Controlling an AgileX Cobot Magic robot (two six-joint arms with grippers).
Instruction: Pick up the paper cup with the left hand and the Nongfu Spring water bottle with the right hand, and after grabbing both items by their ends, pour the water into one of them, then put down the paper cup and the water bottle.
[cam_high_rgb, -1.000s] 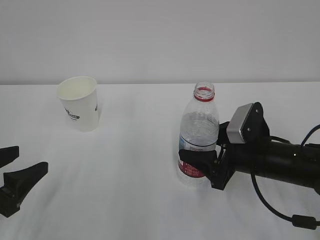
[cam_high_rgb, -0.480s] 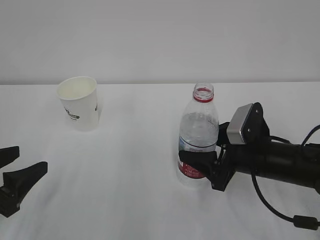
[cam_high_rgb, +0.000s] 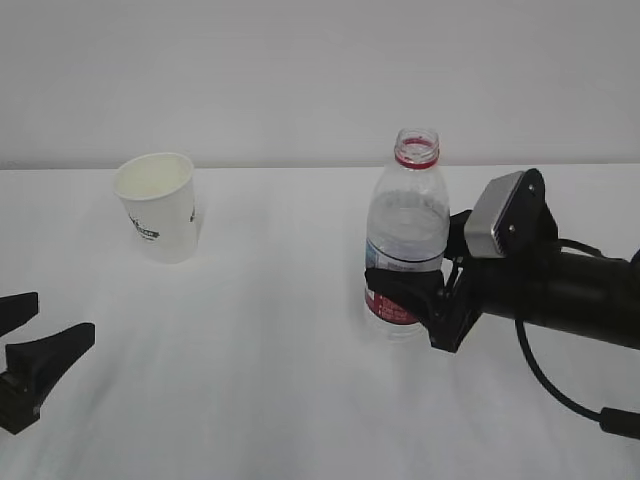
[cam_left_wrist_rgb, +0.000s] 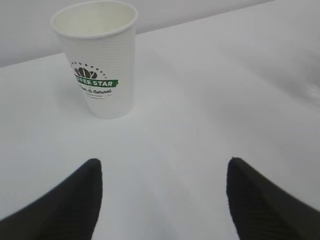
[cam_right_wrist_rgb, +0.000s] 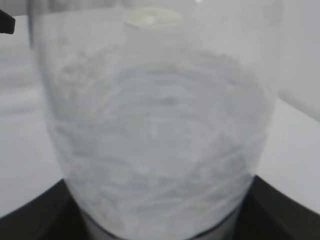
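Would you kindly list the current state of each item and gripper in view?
paper cup: upright on the table, untouched, looks empty.
Nongfu Spring water bottle: upright, capless, partly filled, gripped around its labelled lower body.
left gripper: jaws open, short of the cup.
right gripper: jaws shut on the bottle.

A white cup (cam_left_wrist_rgb: 100, 60) is banded in green; a clear bottle (cam_high_rgb: 405, 250) is ringed and labelled in red.

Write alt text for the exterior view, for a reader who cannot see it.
The right claw grips an uncapped water bottle around its red label just above a white table. A white paper cup stands apart at left rear; the left claw sits open near the left edge.
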